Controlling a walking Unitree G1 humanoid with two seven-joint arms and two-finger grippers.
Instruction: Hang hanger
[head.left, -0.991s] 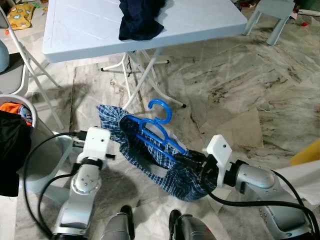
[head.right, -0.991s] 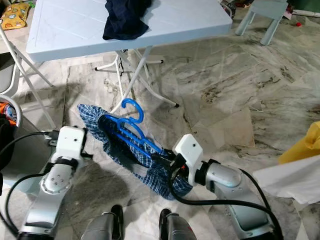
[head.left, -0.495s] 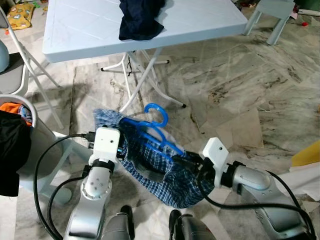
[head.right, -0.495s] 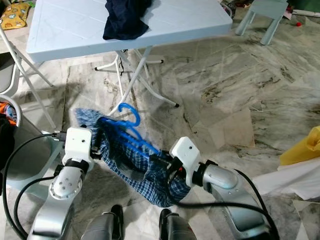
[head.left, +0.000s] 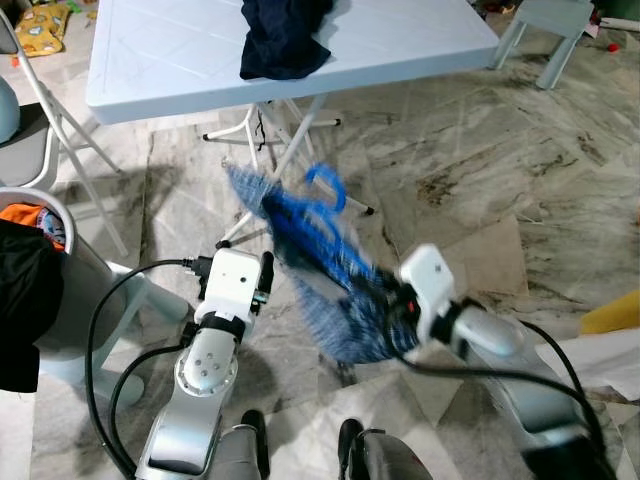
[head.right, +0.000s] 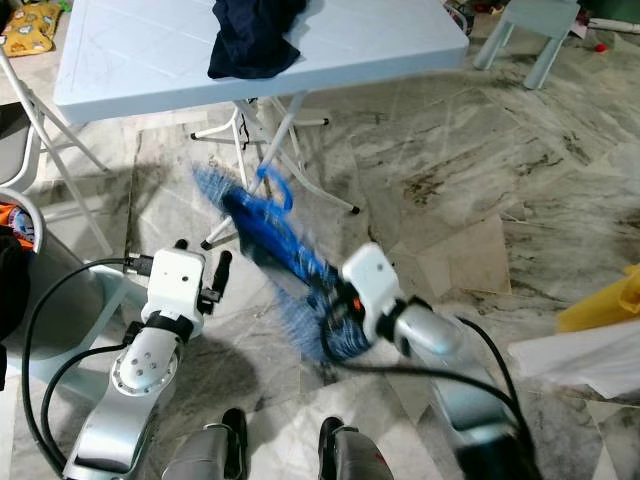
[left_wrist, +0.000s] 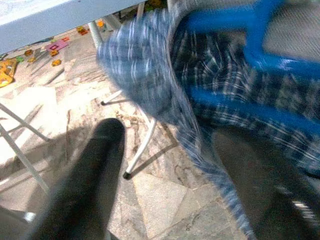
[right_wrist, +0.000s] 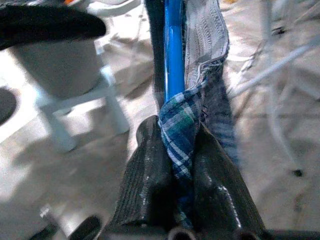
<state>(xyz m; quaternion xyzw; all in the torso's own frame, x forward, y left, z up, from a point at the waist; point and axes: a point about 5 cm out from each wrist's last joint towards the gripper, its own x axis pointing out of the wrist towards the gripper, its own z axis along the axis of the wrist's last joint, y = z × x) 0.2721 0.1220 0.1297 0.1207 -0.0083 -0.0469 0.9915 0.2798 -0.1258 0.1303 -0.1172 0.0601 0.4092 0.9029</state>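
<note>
The hanging itself is not yet done, as far as these views show: the blue plastic hanger (head.left: 318, 215), with a blue plaid garment (head.left: 350, 300) draped on it, is up in the air at the centre of the left eye view, above the marble floor (head.left: 470, 170) and in front of the white folding counter (head.left: 180, 60). No rail or hook to receive it can be made out, so my judgement is that carrying it to a hanging place and hooking it on is what remains.

The right tool (right_wrist: 182, 165) carries the load. In its wrist view the two black fingers (right_wrist: 150, 175) are pressed together on a fold of the plaid cloth, with the blue hanger bar running up just beyond them. The left tool (head.left: 262, 275) sits at lower left of centre, its fingers spread and holding nothing, close beside the cloth but apart from it.

The hanger and garment are smeared by motion blur, so detail is poor. The hook points up toward the counter's edge, and the cloth trails down and right toward the right tool. A dark navy garment (head.left: 282, 35) lies on the counter at the top of the frame, and a laundry basket (head.left: 35, 270) with dark clothes stands at the left edge.
</note>
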